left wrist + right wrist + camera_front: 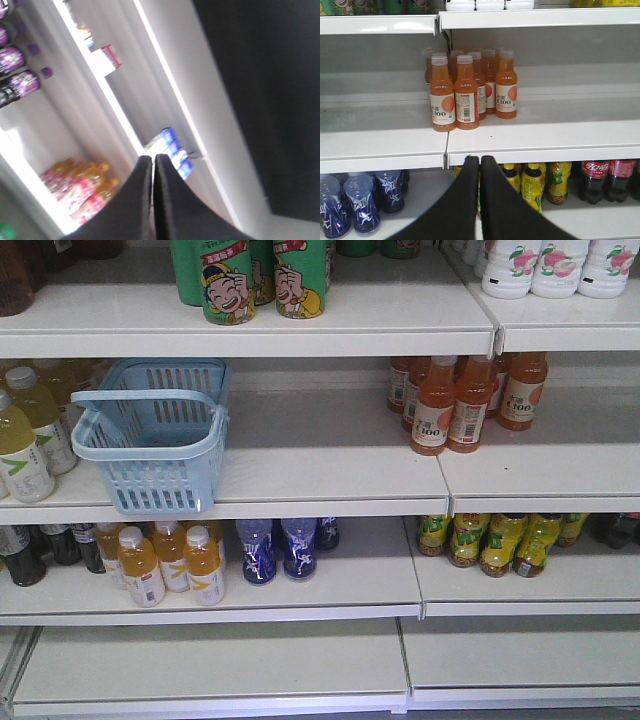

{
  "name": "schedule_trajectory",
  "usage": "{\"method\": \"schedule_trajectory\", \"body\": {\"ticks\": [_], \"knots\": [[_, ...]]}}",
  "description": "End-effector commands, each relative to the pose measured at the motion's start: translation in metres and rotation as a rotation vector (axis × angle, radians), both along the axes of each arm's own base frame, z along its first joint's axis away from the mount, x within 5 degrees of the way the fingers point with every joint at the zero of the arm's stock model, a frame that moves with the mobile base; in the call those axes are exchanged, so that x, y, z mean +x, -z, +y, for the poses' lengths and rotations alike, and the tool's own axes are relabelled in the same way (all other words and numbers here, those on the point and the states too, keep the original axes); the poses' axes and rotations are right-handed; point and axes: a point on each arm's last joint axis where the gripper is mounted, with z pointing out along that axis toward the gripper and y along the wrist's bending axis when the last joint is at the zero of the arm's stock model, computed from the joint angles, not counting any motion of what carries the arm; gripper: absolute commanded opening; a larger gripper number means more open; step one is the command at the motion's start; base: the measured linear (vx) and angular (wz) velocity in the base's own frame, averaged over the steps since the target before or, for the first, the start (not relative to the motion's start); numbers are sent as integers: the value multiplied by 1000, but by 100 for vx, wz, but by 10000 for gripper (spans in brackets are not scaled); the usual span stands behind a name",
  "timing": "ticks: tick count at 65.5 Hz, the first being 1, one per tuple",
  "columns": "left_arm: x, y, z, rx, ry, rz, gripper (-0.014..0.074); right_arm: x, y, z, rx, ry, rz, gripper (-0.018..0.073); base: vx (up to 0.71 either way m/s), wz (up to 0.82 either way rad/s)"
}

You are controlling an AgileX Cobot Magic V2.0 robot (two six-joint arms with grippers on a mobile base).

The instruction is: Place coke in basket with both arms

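Coke: the coke bottles [595, 180] stand on the low shelf, to the right, in the right wrist view. They are dark with red labels. Nothing holds them yet.
Basket: the basket [165, 490] sits on the middle shelf [330, 480], on the left side. Its front is right at the shelf edge. It looks empty.
Gap: the coke and the basket are well apart, on different shelves.
Left gripper: the left gripper [153, 158] has its two fingers pressed together. It pinches nothing. Its view is blurry and tilted, and shows other shelves.
Right gripper: the right gripper [479, 159] is pressed together too, with nothing in it. It points at the shelf edge, under the orange juice bottles [470, 90].
Neighbours: yellow bottles [532, 185] stand just beside the coke, so there is little room on that side.
How the coke feels: I think a full bottle is quite heavy. It is round and smooth, so it can slip or roll.
Where to hold the coke: around the middle, on the label, with the fingers wide first.
How the basket feels: I think it is light and stiff, so it can slide when pushed.
Where to hold the basket: by the rim or the handle [160, 395], to keep it steady.
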Motion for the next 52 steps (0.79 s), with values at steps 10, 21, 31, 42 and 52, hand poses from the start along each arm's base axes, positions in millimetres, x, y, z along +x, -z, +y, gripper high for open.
{"method": "schedule_trajectory", "body": {"ticks": [10, 21, 31, 42, 52], "knots": [[80, -10, -4, 24, 2, 283, 17, -1, -3, 0, -18, 6, -78, -4, 0, 0], [124, 9, -8, -79, 116, 435, 150, -1, -3, 0, -18, 6, -78, -4, 0, 0], [159, 27, -20, -99, 282, 494, 358, -1, -3, 0, -18, 6, -78, -4, 0, 0], [200, 61, -33, -135, 433, 617, 515, -1, -3, 0, -18, 6, -78, -4, 0, 0], [232, 94, -34, -225, 477, 671, 540, -1, -3, 0, -18, 6, -78, -4, 0, 0]]}}
